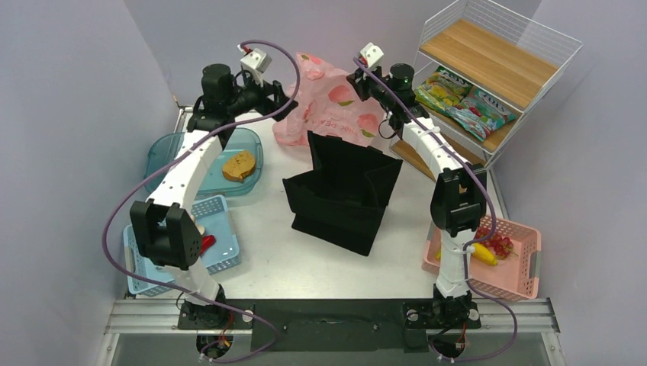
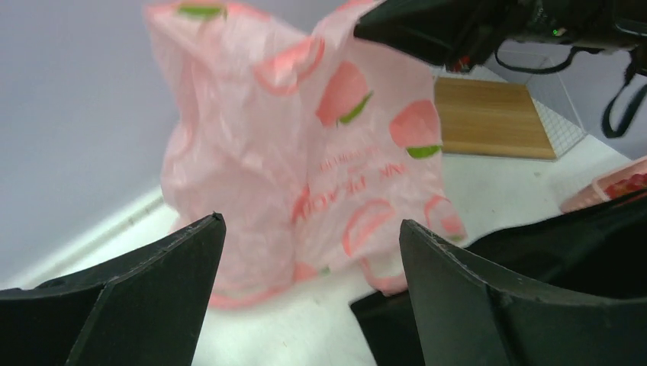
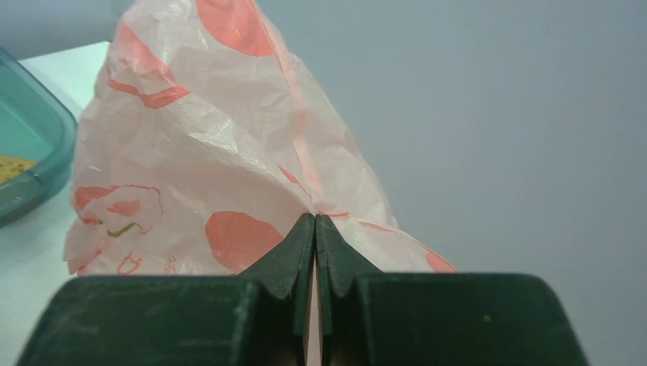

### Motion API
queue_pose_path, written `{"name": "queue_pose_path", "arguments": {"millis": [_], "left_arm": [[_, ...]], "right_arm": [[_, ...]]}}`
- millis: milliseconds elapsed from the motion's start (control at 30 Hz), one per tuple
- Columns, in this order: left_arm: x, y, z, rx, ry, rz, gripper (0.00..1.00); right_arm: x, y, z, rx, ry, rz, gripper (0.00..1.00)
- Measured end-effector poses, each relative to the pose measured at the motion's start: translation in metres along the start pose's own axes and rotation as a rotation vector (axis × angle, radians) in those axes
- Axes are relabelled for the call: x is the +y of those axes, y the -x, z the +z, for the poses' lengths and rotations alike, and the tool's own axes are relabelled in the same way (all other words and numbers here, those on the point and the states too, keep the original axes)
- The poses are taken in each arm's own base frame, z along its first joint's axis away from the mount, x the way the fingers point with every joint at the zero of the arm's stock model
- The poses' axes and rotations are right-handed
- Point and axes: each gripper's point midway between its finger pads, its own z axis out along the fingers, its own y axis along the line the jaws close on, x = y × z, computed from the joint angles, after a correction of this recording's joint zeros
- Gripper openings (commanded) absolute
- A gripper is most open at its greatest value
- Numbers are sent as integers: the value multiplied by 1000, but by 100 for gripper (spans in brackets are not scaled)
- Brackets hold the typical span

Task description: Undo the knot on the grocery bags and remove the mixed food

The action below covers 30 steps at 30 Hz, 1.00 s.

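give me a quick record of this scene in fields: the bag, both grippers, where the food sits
pink bag: far side of the table, behind the black tote
right gripper: shut, pinching the bag's plastic
left gripper: open, facing the bag, not touching it
knot: not visible in any view
pink basket: banana, red fruit cluster
blue basket: red chilli
wire shelf: green snack packets
teal tub: bread
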Motion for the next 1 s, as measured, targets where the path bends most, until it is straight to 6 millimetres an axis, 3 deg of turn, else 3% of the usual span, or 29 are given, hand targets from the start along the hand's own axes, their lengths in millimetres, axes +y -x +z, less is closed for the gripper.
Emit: {"name": "queue_pose_path", "arguments": {"millis": [133,267,367,467,567,733,867,900,933,967,1000], "left_arm": [[-14,27,21,-50,-65,166,85],[-71,47,34,-99,-176,452,85],[-96,50,40,-111,-219,575,85],[-81,50,45,-91,-175,634,84],[-48,42,53,-45,-100,665,78],[-8,-4,61,62,-35,650,65],[-2,-29,62,110,-39,629,40],[-1,-31,62,113,-40,620,13],[0,-32,62,113,-38,606,5],[1,-33,62,110,-34,586,0],[3,-31,61,100,-26,569,0]], "right_arm": [[21,22,-5,-39,45,-13,0],[43,29,-4,-57,92,-1,0],[60,25,-5,-56,125,24,0],[78,24,-9,-56,160,54,0],[92,33,-16,-76,188,71,0],[103,61,-29,-132,215,86,0],[106,82,-36,-175,221,93,0],[105,88,-38,-189,221,98,0],[105,92,-39,-199,221,102,1],[105,95,-40,-206,221,109,6],[105,100,-42,-214,221,115,23]]}}
